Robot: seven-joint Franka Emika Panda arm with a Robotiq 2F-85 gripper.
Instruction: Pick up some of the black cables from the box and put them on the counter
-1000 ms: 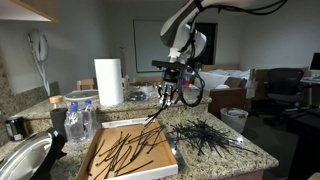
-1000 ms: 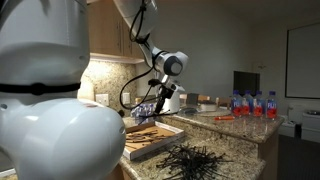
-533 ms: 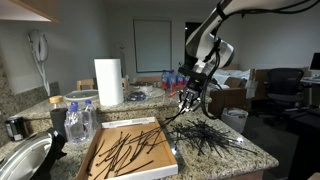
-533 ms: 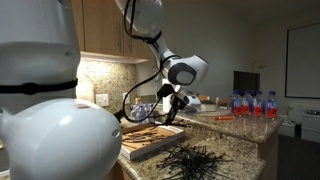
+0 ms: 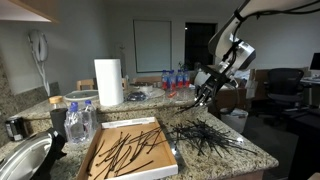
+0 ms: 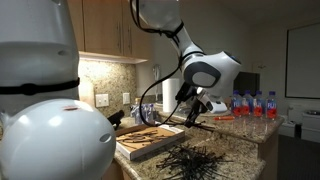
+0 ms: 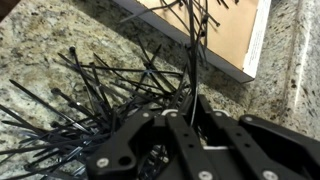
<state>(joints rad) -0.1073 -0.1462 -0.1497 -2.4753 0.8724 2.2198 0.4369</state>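
Observation:
My gripper [image 5: 203, 97] is shut on a few black cables [image 5: 193, 112] that hang from it above the counter, to the right of the box. The cardboard box [image 5: 158, 163] lies on the granite counter with several black cables [image 5: 125, 148] in it. A pile of black cables [image 5: 205, 135] lies on the counter beside the box, under the gripper. In the wrist view the gripper [image 7: 192, 103] pinches thin cables [image 7: 193, 55] over the pile [image 7: 90, 90], with the box corner [image 7: 225, 30] beyond. The gripper [image 6: 192, 112], box [image 6: 168, 132] and pile [image 6: 195, 158] also show in an exterior view.
A paper towel roll [image 5: 108, 82] stands behind the box. A clear plastic container [image 5: 80, 120] and a metal bowl [image 5: 25, 160] sit left of it. Water bottles [image 6: 252, 104] stand at the counter's far end. The counter edge [image 5: 262, 152] is close to the pile.
The arm has swung away from above the box to above the pile on the counter, carrying the pinched cables along.

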